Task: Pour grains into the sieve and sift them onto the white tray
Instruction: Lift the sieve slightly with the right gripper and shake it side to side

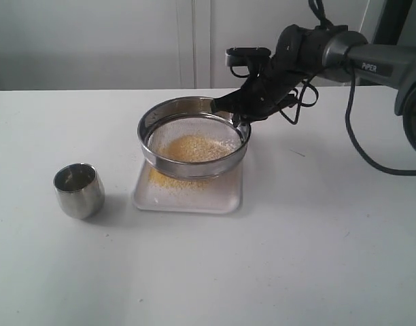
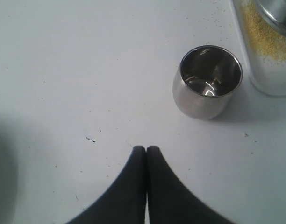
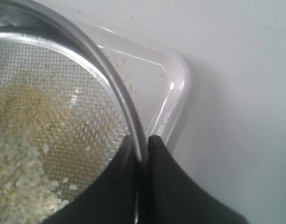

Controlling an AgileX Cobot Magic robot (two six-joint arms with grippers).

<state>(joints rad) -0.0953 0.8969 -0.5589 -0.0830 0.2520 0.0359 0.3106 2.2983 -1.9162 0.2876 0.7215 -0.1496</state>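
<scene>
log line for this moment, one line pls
step: sifting | right gripper: shut on sieve rim, over white tray | grains: rice in sieve, yellow fines on tray | left gripper: shut, empty, near steel cup

White table (image 1: 317,258), small steel cup (image 1: 78,190) standing upright towards the left, white tray (image 1: 209,198) flat close beside it, stray grains (image 2: 212,19) scattered near the tray
</scene>
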